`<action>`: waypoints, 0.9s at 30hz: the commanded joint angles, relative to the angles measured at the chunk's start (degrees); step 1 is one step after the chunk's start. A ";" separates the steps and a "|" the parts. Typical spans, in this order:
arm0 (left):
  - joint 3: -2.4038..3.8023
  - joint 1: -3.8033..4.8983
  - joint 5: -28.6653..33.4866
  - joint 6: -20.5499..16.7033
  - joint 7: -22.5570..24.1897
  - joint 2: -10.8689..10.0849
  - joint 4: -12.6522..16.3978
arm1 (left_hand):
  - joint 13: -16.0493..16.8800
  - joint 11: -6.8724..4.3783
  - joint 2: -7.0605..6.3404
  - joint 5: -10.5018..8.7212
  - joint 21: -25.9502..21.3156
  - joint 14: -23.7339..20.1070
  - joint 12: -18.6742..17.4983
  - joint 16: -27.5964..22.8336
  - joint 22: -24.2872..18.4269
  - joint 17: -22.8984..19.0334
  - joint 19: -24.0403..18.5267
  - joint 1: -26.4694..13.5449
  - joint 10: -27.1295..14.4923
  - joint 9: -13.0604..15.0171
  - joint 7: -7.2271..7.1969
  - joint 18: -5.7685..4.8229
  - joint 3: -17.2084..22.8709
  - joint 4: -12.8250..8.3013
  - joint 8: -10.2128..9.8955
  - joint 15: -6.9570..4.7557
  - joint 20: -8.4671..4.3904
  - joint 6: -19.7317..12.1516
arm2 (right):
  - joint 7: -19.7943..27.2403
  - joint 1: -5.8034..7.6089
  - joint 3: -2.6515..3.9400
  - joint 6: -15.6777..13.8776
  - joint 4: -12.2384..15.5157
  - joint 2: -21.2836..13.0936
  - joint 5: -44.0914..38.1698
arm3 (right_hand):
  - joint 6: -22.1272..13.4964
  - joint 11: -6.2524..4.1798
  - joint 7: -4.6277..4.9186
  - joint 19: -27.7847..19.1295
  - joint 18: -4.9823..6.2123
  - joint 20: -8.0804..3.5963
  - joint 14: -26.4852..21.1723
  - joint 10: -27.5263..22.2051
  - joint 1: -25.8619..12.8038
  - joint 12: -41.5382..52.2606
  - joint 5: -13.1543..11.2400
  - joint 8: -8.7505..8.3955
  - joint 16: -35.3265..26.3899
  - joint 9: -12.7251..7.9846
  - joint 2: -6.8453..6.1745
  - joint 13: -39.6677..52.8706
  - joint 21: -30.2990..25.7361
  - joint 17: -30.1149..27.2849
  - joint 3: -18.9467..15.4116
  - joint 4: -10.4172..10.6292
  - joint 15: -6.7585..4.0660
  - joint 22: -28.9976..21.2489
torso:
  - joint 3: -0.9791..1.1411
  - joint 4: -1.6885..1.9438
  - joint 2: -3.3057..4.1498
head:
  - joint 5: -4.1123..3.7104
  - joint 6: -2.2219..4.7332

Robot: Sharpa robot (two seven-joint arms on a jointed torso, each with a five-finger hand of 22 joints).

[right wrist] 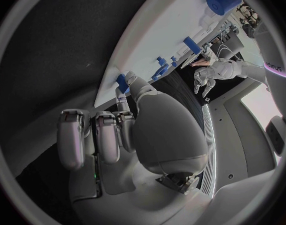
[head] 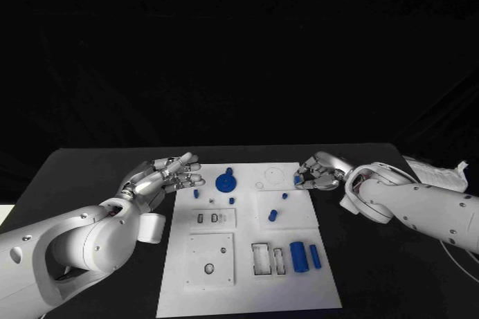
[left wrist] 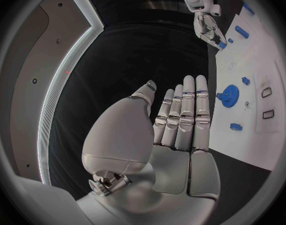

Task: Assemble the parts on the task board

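Looking down from the head camera: white task board [head: 250, 263] lies mid-table, long side running away from the robot. A blue gear [head: 226, 182] sits near the board's far left corner. Small blue pegs [head: 273, 214] are scattered toward the board's middle, and two blue cylinders [head: 304, 255] lie side by side at the near right part, next to a rectangular slot. Left hand [head: 165, 175] hovers just off the board's far left edge, fingers spread and pointing toward the gear, holding nothing. Right hand [head: 320, 171] is at the board's far right corner, fingers curled in, tips around a small blue part [head: 298, 178] at the board's edge; it seems pinched there, though the contact is hard to judge from here

Left wrist camera: left hand [left wrist: 180, 120] seen from behind, fingers straight and side by side, thumb out to one side, palm empty. The gear [left wrist: 228, 95] lies on the board just past the fingertips, not touched. A small blue peg [left wrist: 236, 127] lies on the board near the gear. The right hand [left wrist: 208, 27] shows at the board's far side

Right wrist camera: right hand [right wrist: 127, 130] close up, the thumb tip pressed to the small blue part [right wrist: 122, 81] at the board's rim [right wrist: 111, 80], other fingers folded under. The left hand [right wrist: 208, 75] shows spread beyond the board
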 commanded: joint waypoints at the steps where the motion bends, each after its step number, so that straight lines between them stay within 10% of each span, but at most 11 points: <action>1: 0.03 0.01 0.07 1.18 0.24 0.08 0.07 | -0.04 -0.09 0.28 -0.20 -0.19 -0.48 -0.01 -0.12 -0.05 0.05 -0.36 0.12 -0.28 0.01 0.11 0.10 -0.07 -0.31 -0.25 0.08 -0.06 -0.06 | 0.17 -0.07 -0.01 -1.12 0.03 0.12 -0.76 | 0.83 -0.54 -0.13 1.80 -0.76 -0.64 5.68 4.28 -0.11 0.35 0.15 0.51 0.27 0.29 0.90 12.86 0.24 13.21 0.50 -0.01 -0.47 4.06 | 0.00 0.03 0.00 | -0.02 -0.08; 15: 0.02 0.00 0.07 1.21 0.27 0.20 -0.34 | -0.04 -0.09 0.28 -0.20 -0.19 -0.48 -0.01 -0.12 -0.05 0.05 -0.36 0.12 -0.28 0.01 0.11 0.10 -0.07 -0.31 -0.25 0.08 -0.06 -0.06 | -3.23 0.79 0.81 -7.27 8.83 0.03 -2.94 | 2.15 -1.30 -0.96 2.06 -0.87 -1.37 5.91 4.69 -2.33 1.07 4.05 0.69 0.74 0.61 2.37 13.35 0.52 14.28 1.53 0.33 -1.15 4.60 | -0.05 0.13 -0.17 | 0.60 -0.23; 27: 0.02 -0.07 0.08 1.31 0.43 0.72 -1.39 | -0.04 -0.09 0.28 -0.20 -0.19 -0.48 -0.01 -0.12 -0.05 0.05 -0.36 0.12 -0.28 0.01 0.11 0.10 -0.07 -0.31 -0.25 0.08 -0.06 -0.06 | -9.58 0.90 0.34 -4.68 14.91 5.55 -13.12 | 2.07 -1.35 -1.00 2.00 -0.84 -1.45 5.88 4.46 -3.18 0.54 3.36 0.55 0.68 0.64 2.68 13.04 0.44 14.17 1.60 0.66 -1.21 4.44 | -0.14 0.22 -0.39 | 3.74 -1.50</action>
